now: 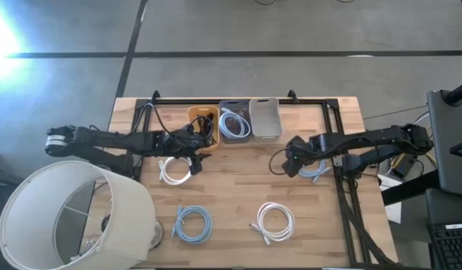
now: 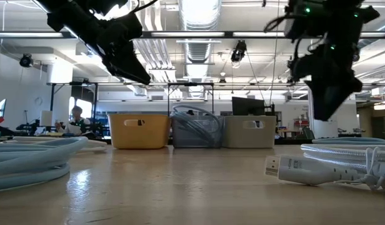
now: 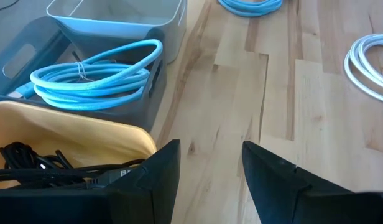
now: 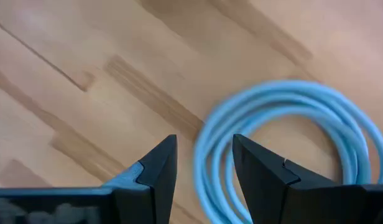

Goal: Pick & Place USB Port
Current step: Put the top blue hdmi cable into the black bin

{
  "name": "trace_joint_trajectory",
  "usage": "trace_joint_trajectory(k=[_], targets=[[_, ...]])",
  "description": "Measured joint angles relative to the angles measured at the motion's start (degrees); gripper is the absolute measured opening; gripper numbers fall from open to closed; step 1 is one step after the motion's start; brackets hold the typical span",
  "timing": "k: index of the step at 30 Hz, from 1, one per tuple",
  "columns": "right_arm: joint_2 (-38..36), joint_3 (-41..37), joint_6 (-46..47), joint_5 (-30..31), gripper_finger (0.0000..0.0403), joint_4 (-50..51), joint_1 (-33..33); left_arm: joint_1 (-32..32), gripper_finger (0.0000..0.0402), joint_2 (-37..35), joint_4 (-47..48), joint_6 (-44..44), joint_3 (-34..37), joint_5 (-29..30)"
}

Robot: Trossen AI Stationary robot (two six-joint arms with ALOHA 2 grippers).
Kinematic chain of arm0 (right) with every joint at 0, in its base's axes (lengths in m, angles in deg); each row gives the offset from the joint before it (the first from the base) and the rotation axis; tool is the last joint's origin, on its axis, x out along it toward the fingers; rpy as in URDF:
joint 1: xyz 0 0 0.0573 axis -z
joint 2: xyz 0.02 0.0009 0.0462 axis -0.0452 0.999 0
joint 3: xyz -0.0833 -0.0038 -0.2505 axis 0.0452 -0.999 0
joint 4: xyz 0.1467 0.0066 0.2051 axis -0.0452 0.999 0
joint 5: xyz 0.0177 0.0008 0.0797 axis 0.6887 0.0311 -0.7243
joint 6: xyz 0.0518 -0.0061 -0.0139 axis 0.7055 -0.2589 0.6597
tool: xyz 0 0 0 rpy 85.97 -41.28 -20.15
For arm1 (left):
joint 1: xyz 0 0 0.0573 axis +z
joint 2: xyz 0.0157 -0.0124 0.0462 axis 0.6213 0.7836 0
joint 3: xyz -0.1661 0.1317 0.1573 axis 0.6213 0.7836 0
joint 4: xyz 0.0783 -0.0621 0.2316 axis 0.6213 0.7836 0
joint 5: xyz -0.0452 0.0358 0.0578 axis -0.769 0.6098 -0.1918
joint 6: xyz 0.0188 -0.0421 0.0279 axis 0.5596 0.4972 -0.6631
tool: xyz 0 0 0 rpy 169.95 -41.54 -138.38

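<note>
Blue cable coil (image 4: pixel 291 143) lies flat.

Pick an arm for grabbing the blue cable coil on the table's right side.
Right. The right gripper hangs open directly over that blue cable coil; the left gripper is by the yellow bin, far across the table.

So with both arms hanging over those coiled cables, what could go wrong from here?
The right gripper is open above a light blue cable coil; closing on one strand might lift only part of the loop, leaving the rest to drag or slip out. The left gripper, open and empty, hangs close to the yellow bin of black cables; it could bump the bin's rim.
</note>
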Motion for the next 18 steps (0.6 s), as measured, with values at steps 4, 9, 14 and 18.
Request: trace_joint_trajectory(k=[4,9,14,18], targets=[[-0.82,-3.69,2.71,-2.76,0.0151,-0.06,-0.28,0.0,0.0177,0.0,-1.02,0.01,0.0,0.0],[-0.14,-6.94,4.95,-3.98,0.0149,-0.37,-0.28,0.0,0.0177,0.0,-2.12,0.01,0.0,0.0],[-0.04,-8.69,6.07,-5.16,0.0148,-1.06,-0.28,-0.02,0.0177,0.0,-2.19,0.01,0.0,0.0],[-0.04,-9.27,6.03,-6.89,0.015,-2.64,-0.28,-0.02,0.0177,0.0,-2.23,0.01,0.0,0.0]])
